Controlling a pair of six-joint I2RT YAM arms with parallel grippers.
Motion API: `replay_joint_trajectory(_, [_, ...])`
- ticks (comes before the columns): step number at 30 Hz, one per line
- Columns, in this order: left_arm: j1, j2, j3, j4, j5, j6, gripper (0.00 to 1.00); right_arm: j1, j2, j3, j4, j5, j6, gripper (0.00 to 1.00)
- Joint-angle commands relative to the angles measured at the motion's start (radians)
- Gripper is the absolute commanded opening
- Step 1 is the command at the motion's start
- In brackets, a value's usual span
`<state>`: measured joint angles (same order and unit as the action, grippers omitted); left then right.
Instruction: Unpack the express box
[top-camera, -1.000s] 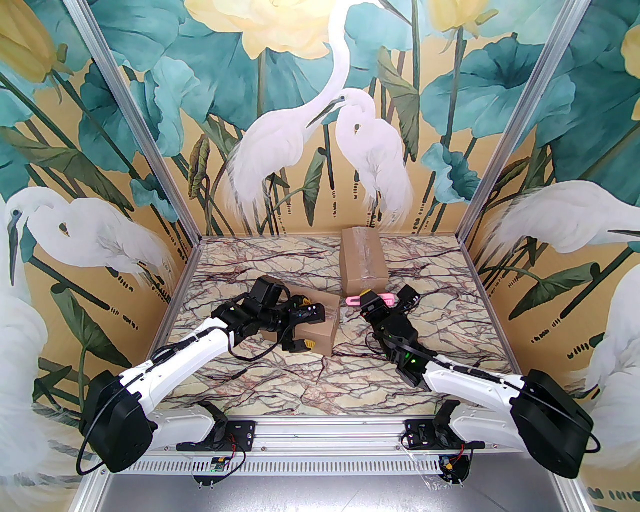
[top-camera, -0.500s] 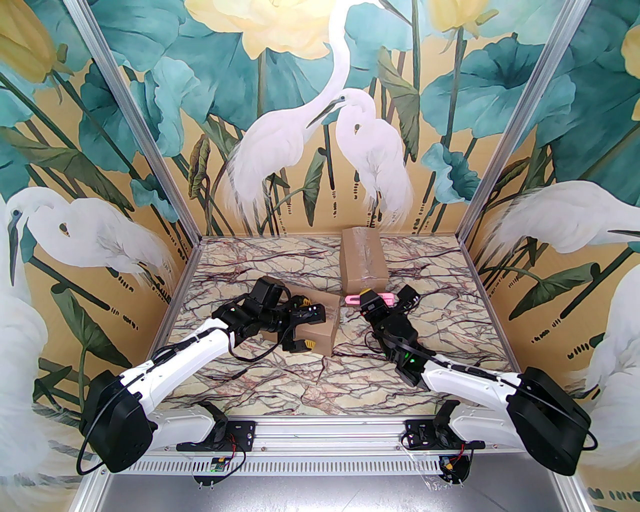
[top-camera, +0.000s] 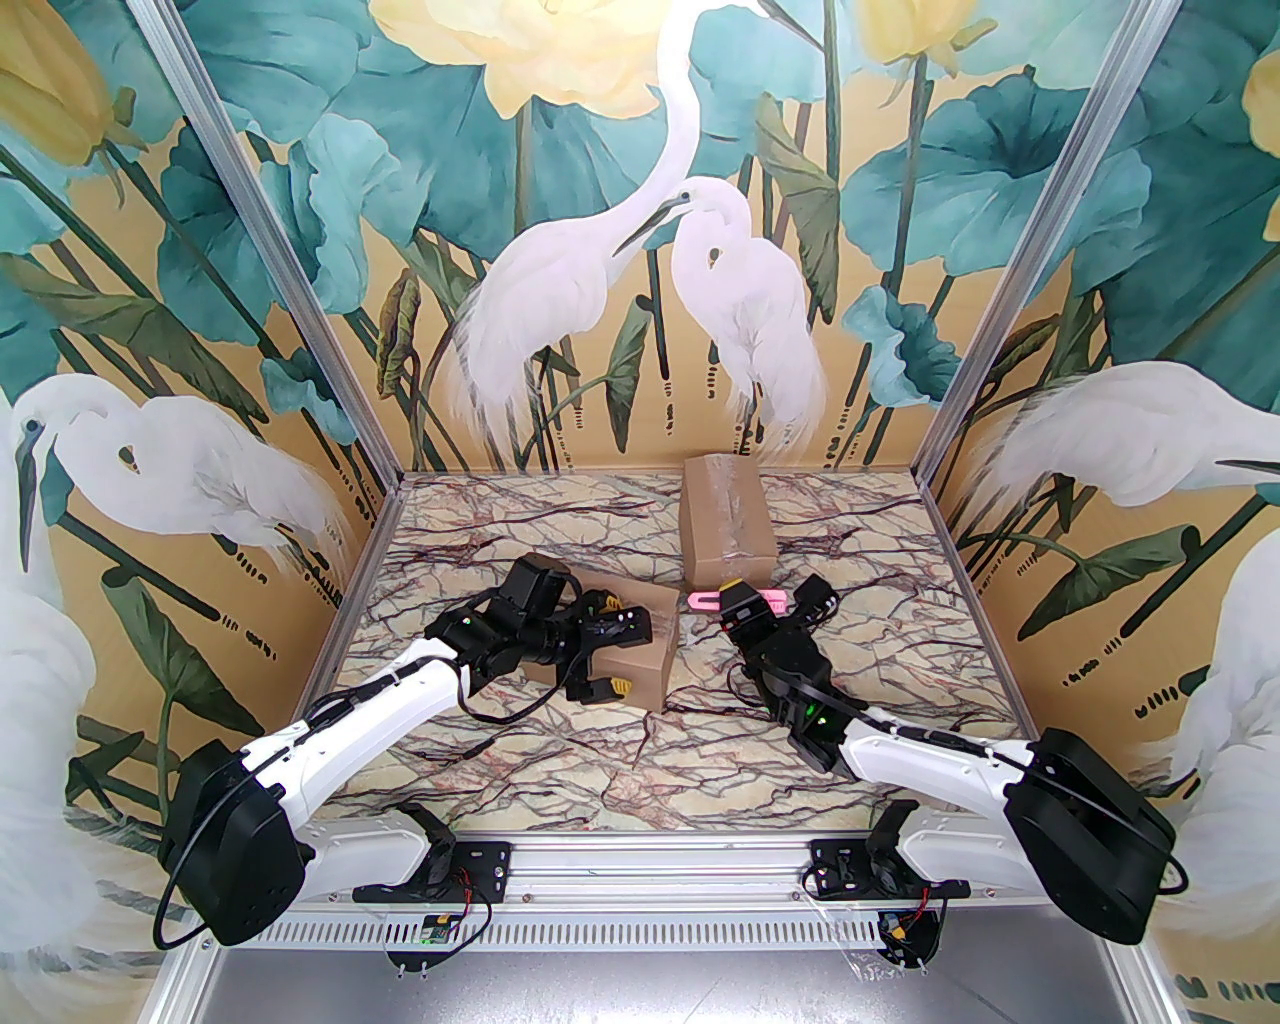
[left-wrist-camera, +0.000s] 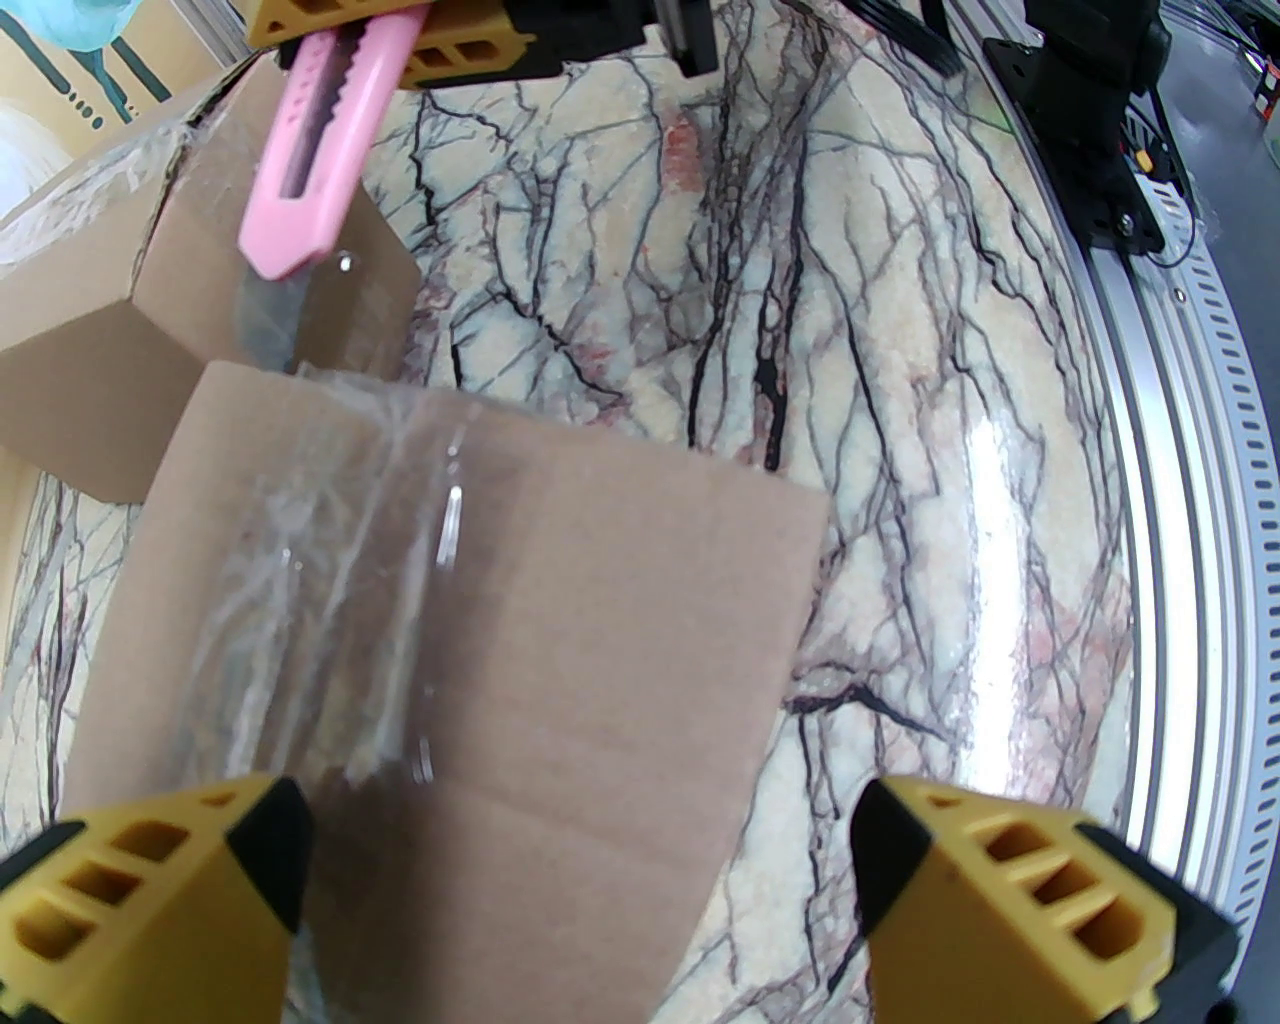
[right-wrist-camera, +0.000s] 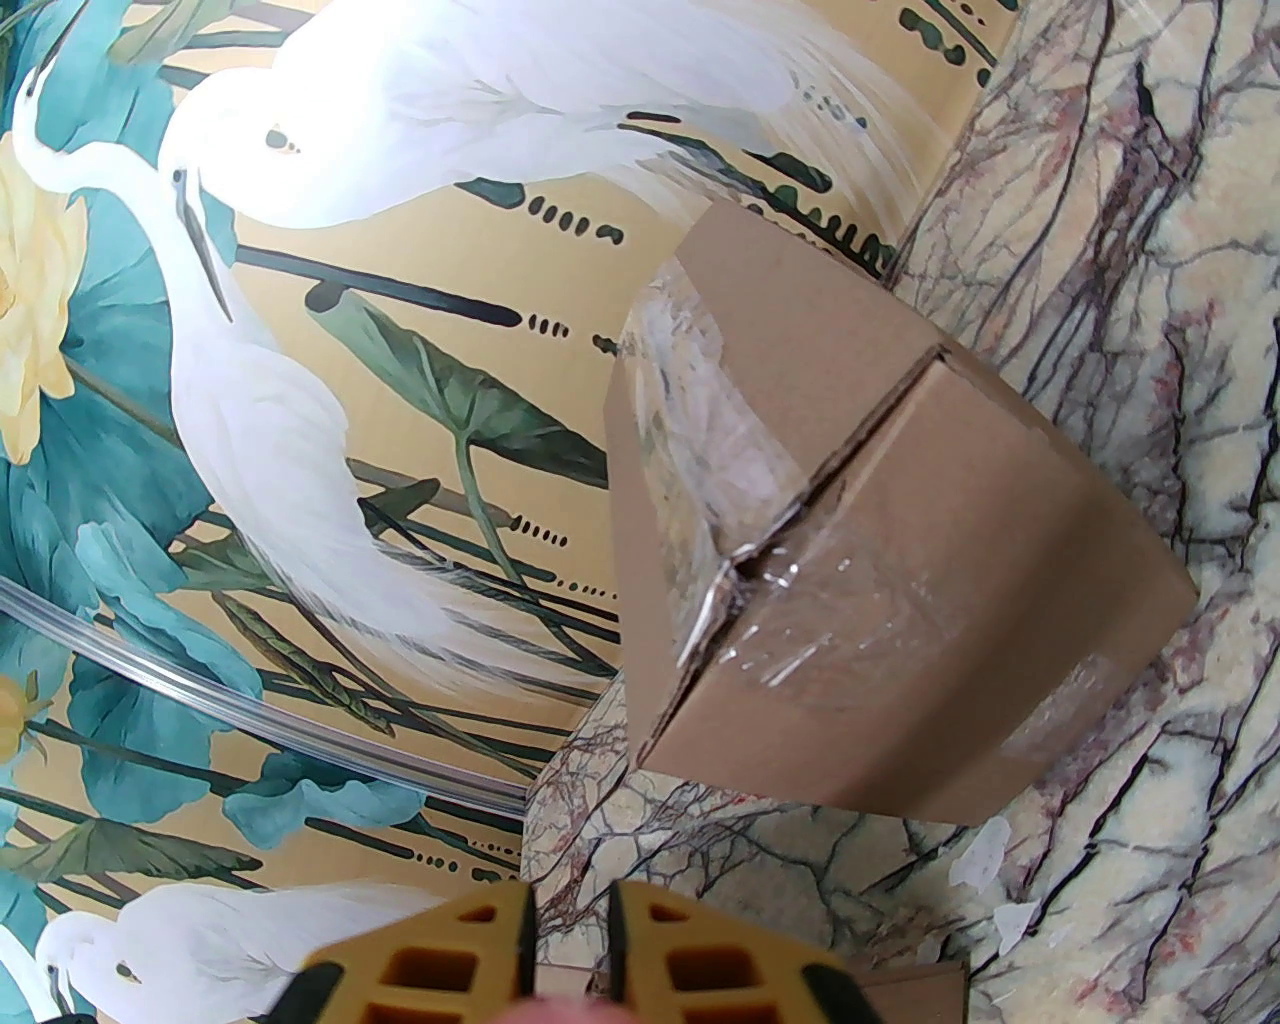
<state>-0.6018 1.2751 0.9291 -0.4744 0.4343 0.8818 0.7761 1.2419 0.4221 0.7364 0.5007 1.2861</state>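
Note:
The express box (top-camera: 640, 640), brown cardboard with clear tape along its top seam (left-wrist-camera: 400, 600), lies left of the table's centre. My left gripper (top-camera: 608, 646) is open over it, one yellow finger (left-wrist-camera: 150, 900) on each side. My right gripper (top-camera: 738, 598) is shut on a pink utility knife (left-wrist-camera: 320, 150), its fingertips (right-wrist-camera: 450, 965) nearly together. The knife's grey blade (left-wrist-camera: 265, 310) is out, and its tip sits at the box's far edge by the tape seam.
A second taped cardboard box (top-camera: 725, 525) stands at the back near the wall, just behind the knife; its taped end (right-wrist-camera: 880, 560) faces my right wrist camera. Painted walls close in the marble table (top-camera: 560, 770) on three sides.
The right arm has shifted slightly to the left, and the knife has barely moved. The left arm and both boxes are as before.

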Motion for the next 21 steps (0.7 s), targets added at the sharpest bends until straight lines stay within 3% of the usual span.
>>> replay_joint_trajectory(1, [-0.004,0.018,-0.023,0.026,-0.062,-0.054,0.95,0.008,0.005,0.002,-0.036,-0.093,0.101,0.0])
replay_joint_trajectory(21, [-0.035,0.067,-0.011,0.169,-0.159,-0.159,0.92,0.005,0.001,0.059,-0.16,-0.199,0.223,0.0])
